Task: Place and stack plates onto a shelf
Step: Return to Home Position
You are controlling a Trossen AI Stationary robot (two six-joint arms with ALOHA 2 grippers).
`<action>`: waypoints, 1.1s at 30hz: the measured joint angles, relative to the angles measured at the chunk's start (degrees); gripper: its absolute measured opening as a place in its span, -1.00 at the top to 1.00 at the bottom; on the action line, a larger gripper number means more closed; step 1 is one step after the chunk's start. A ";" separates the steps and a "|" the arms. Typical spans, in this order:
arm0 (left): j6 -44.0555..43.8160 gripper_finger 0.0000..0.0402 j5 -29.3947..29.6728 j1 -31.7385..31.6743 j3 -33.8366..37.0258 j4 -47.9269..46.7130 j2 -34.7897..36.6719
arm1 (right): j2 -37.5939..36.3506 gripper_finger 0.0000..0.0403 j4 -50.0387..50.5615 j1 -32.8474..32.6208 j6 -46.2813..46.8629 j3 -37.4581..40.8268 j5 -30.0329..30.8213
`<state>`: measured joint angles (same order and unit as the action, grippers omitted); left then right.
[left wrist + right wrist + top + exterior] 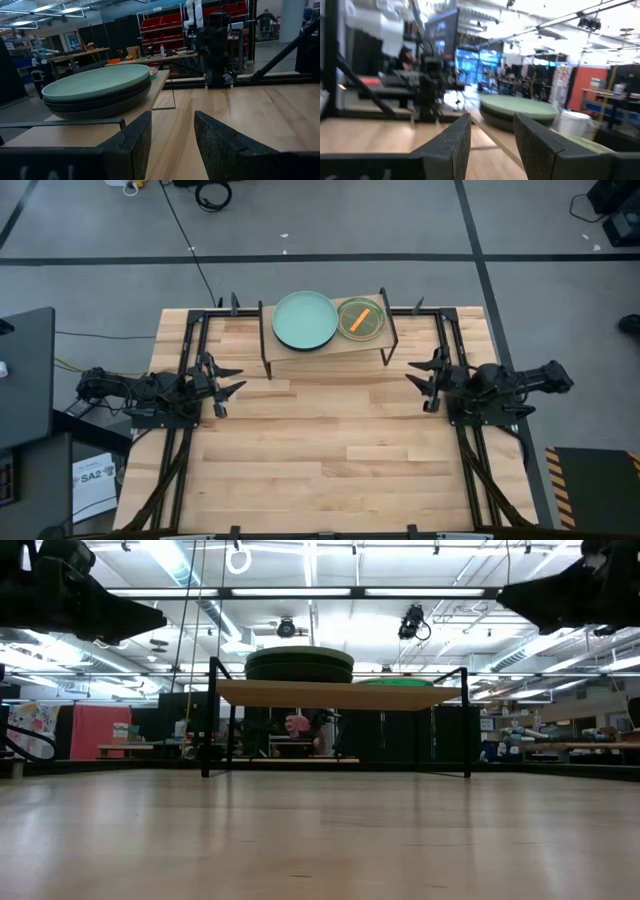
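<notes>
The shelf (325, 352), a small light-wood board on thin black legs, stands at the table's far middle. On its left half, a pale mint plate (305, 320) tops a stack of dark plates (100, 102). On its right half lies a smaller green plate (361, 319) with an orange streak showing in it. My left gripper (228, 380) hovers open at the table's left side, level, pointing toward the middle. My right gripper (420, 378) hovers open at the right side, pointing inward. Neither has anything between its fingers.
Black metal rails (185, 430) run along the table's left and right sides, with short posts along the far edge. Bare wooden tabletop (330, 440) lies between the two arms and in front of the shelf. Beyond the table there are workshop benches and shelving.
</notes>
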<state>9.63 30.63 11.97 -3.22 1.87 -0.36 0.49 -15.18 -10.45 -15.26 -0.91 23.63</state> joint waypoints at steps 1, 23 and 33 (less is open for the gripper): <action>0.00 0.22 0.01 0.00 0.00 0.00 0.00 | 0.02 0.23 0.90 0.28 -0.53 0.00 0.48; 0.00 0.22 0.01 0.00 0.00 0.00 0.00 | 0.02 0.23 9.83 15.06 0.34 0.52 1.65; 0.00 0.22 0.01 0.00 0.00 0.00 0.00 | 0.35 0.23 10.99 17.41 4.95 0.52 -0.36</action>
<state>9.63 30.63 11.97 -3.22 1.87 -0.36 0.84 -4.19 6.96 -10.30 -0.38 23.27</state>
